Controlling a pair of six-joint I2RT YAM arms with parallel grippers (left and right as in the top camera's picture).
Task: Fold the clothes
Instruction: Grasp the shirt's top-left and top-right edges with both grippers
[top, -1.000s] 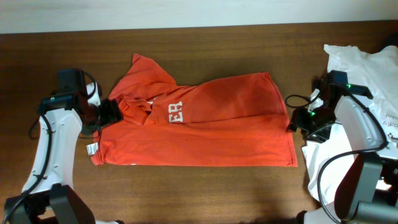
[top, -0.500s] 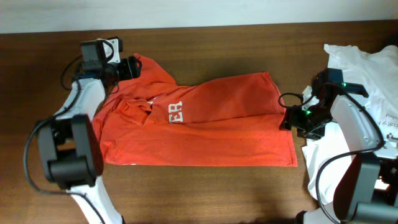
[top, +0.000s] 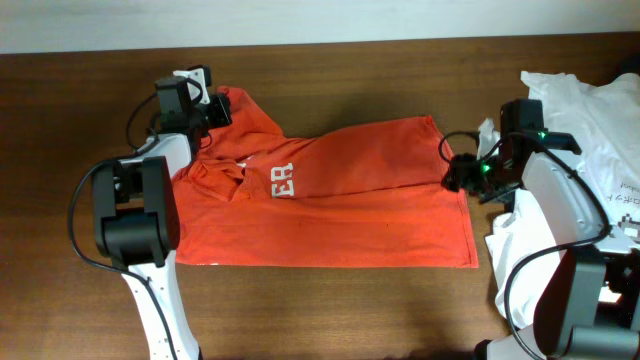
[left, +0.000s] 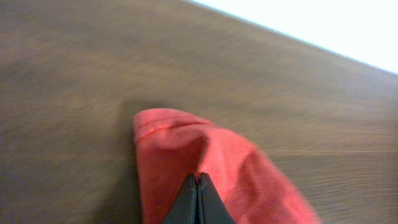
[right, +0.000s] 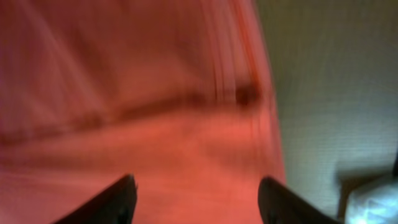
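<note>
Where the orange-red T-shirt (top: 330, 205) lies spread mid-frame on the table (top: 340, 310), we note the left gripper (top: 215, 108) at its upper-left corner, jaws pinched together on a fold of cloth. Right gripper (top: 455, 172) hangs over the shirt's right edge, fingers (right: 118, 199) spread apart, holding nothing. White T-shirts (top: 590, 110) heaped at far right.

Robot lab — wood table (top: 330, 310), white wall (top: 300, 20)

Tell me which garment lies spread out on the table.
The orange-red T-shirt, the one with white letters; the white T-shirts lie heaped at the far right.
</note>
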